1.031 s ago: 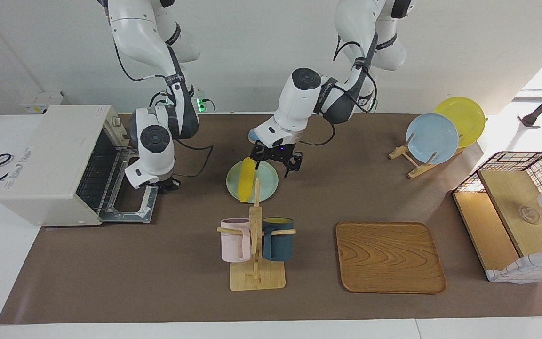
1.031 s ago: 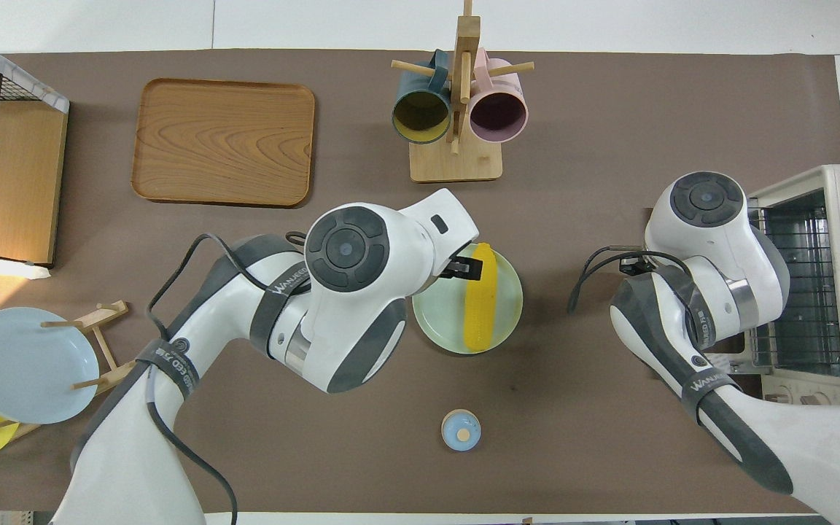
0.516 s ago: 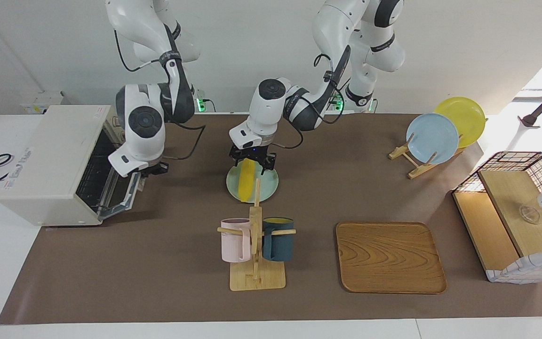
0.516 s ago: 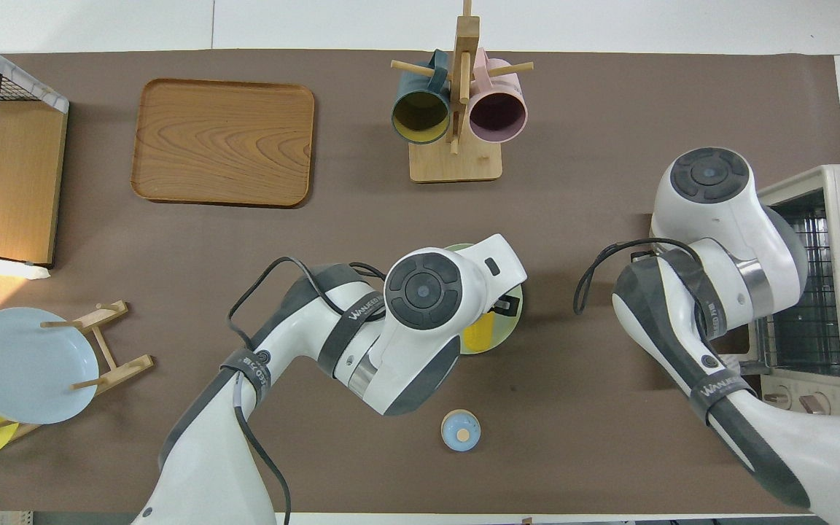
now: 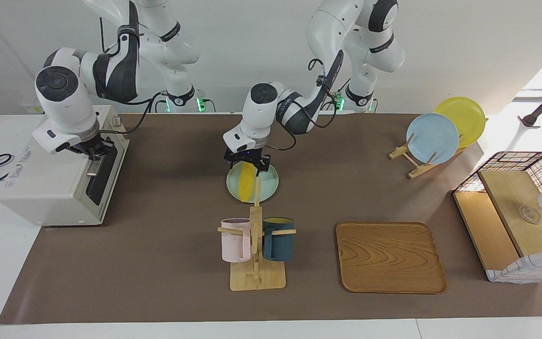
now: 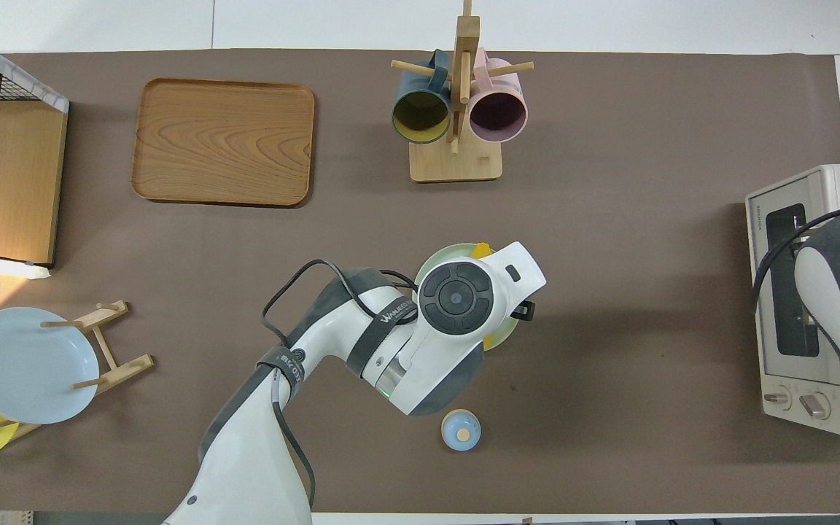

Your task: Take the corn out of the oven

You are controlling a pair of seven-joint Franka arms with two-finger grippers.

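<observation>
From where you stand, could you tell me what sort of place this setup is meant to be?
Probably a lab bench staged as a mock kitchen: a toaster oven at one end of the table, mugs hung on a wooden mug stand, plates on a plate rack, and two robot arms mounted behind.

You have a worktop (image 5: 167,263) covered in brown matting. At the right arm's end the oven (image 5: 59,174) sits with its door shut. Near the middle lies a pale green plate (image 5: 267,181), and farther from the robots than it stands a wooden mug rack (image 5: 256,263). Beside that rack, toward the left arm's end, lies a wooden tray (image 5: 390,256). A plate stand (image 5: 412,162) and a wire-framed shelf box (image 5: 515,212) sit at the left arm's end. A small blue round piece (image 6: 461,429) rests nearer to the robots than the plate.
</observation>
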